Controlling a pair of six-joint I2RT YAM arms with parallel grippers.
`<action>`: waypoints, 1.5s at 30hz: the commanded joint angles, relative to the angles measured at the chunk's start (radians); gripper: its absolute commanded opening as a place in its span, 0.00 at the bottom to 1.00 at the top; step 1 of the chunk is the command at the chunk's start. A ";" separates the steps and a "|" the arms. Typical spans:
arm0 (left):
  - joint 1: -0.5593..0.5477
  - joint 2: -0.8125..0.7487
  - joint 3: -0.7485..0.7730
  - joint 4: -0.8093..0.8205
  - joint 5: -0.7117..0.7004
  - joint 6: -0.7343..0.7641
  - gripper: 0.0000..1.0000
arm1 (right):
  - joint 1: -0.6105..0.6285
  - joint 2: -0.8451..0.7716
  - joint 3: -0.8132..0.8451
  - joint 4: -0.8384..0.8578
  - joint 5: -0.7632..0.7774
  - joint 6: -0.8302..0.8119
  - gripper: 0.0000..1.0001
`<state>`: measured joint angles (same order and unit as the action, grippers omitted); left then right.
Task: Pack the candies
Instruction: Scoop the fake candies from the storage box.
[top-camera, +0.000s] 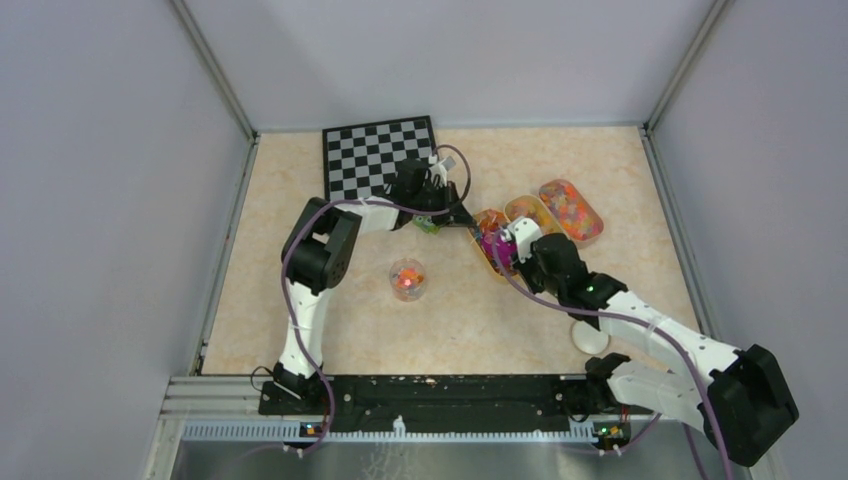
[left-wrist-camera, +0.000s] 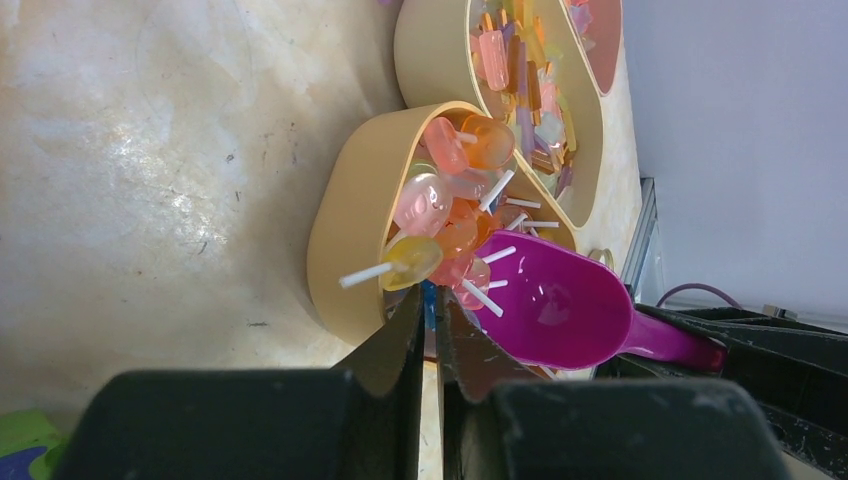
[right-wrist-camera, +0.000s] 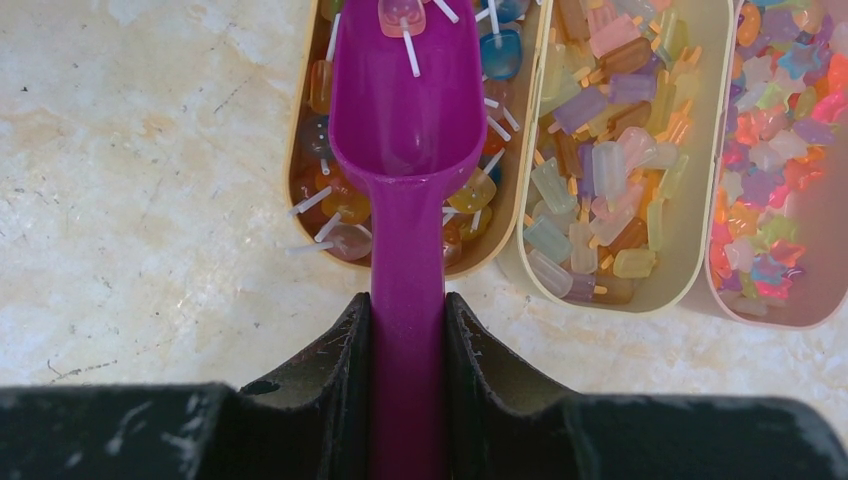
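Right gripper (right-wrist-camera: 408, 308) nearest, clamped on the magenta scoop (right-wrist-camera: 405, 110) handle. Bowl at 12 o'clock, lying among lollipop candies (right-wrist-camera: 340, 205) in a beige tray (right-wrist-camera: 296, 150), one lollipop at its tip. Left gripper (left-wrist-camera: 428, 308) pressed nearly together at the tray's rim; cannot tell whether it pinches a stick. Candies likely light, hard, slick, with sticks that tangle: scoop from beneath, or pinch a stick.
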<state>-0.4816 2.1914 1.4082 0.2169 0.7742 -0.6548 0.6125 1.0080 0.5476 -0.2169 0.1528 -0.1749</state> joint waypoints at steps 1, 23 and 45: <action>-0.012 0.014 0.004 0.028 0.023 0.005 0.12 | -0.007 -0.016 -0.021 -0.033 0.014 -0.005 0.00; -0.014 -0.002 0.100 -0.001 0.062 -0.011 0.11 | -0.039 -0.124 0.000 -0.094 0.003 -0.040 0.00; 0.034 0.116 0.243 -0.155 -0.109 0.102 0.16 | -0.040 -0.043 0.024 -0.088 -0.018 -0.037 0.00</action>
<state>-0.4400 2.2654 1.6279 0.0731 0.6743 -0.5686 0.5850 0.9379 0.5335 -0.2749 0.1406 -0.2085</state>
